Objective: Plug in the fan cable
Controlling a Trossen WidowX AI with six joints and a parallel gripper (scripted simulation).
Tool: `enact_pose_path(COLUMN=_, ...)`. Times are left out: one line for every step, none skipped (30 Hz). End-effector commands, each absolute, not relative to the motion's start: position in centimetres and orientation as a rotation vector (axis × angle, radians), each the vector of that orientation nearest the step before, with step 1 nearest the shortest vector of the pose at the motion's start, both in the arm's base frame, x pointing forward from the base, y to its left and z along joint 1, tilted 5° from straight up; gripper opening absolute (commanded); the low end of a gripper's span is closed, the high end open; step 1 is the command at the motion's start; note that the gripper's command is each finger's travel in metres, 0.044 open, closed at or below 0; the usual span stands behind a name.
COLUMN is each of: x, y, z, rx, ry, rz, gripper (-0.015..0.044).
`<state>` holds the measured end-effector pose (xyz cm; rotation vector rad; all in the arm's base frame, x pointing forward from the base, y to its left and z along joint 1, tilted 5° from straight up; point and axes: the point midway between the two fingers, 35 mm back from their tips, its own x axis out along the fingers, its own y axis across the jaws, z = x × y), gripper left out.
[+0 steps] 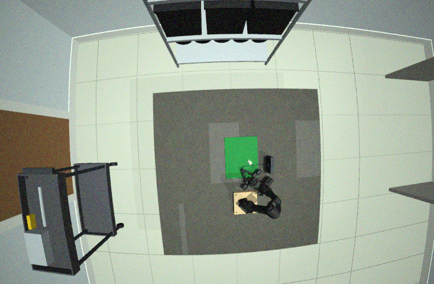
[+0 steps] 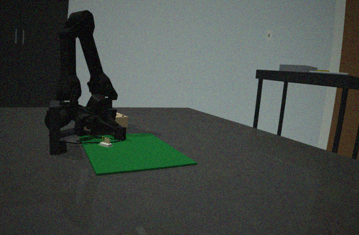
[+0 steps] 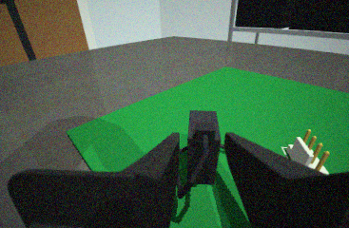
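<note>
Plug betw. parted fingertips, not clamped
Hand [image 1: 246, 176] [image 2: 113, 129] [image 3: 202, 139] part-open, nothing gripped; plug [image 1: 242, 170] [image 2: 120, 133] [image 3: 203, 147] straight ahead, hdr [image 1: 249, 162] [image 2: 105, 144] [image 3: 301, 153] off to right in wrist cam

The blocky black plug [image 3: 203, 147] is apart from the white header [image 1: 249, 162] [image 2: 105, 144] [image 3: 301, 152], its four pins bare, on the green board [image 1: 240, 152] [image 2: 138, 154] [image 3: 229, 102]

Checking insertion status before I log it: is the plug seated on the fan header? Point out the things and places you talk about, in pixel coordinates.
No, the header [image 1: 249, 162] [image 2: 105, 144] [image 3: 301, 153] shows its four pins standing bare, with no plug over them.
</note>
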<state>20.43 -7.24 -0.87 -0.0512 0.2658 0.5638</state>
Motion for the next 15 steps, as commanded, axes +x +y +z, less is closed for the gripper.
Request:
enact_pose_path(x=20.4, y=-7.2, z=-0.9, rx=-0.051, ry=0.266, rz=0.564, gripper=0.0140)
enact_pose_path(x=20.4, y=-7.2, z=-0.9, rx=-0.051, ry=0.266, rz=0.564, gripper=0.0140)
enact_pose_path(x=20.4, y=-7.2, z=-0.9, rx=-0.050, ry=0.269, rz=0.566, gripper=0.0166)
enact_pose_path(x=20.5, y=-7.2, z=-0.9, rx=-0.048, ry=0.278, rz=0.571, gripper=0.0193)
enact_pose_path(x=20.6, y=-7.2, z=-1.0, rx=-0.044, ry=0.292, rz=0.581, gripper=0.0219)
enact_pose_path(x=20.7, y=-7.2, z=-1.1, rx=-0.040, ry=0.310, rz=0.592, gripper=0.0245)
enact_pose_path(x=20.8, y=-7.2, z=-1.1, rx=-0.036, ry=0.328, rz=0.603, gripper=0.0271)
enact_pose_path(x=20.9, y=-7.1, z=-1.2, rx=-0.032, ry=0.346, rz=0.613, gripper=0.0298)
enact_pose_path(x=21.0, y=-7.1, z=-1.2, rx=-0.028, ry=0.364, rz=0.623, gripper=0.0324)
enact_pose_path(x=21.1, y=-7.1, z=-1.3, rx=-0.024, ry=0.383, rz=0.633, gripper=0.0350)
enact_pose_path(x=21.2, y=-7.1, z=-1.3, rx=-0.021, ry=0.401, rz=0.643, gripper=0.0376)
enact_pose_path(x=21.3, y=-7.0, z=-1.4, rx=-0.018, ry=0.420, rz=0.652, gripper=0.0402)
enact_pose_path(x=21.4, y=-7.0, z=-1.4, rx=-0.015, ry=0.438, rz=0.661, gripper=0.0429)
enact_pose_path(x=21.4, y=-7.0, z=-1.5, rx=-0.012, ry=0.457, rz=0.670, gripper=0.0440)
enact_pose_path(x=21.5, y=-7.0, z=-1.5, rx=-0.009, ry=0.476, rz=0.679, gripper=0.0440)
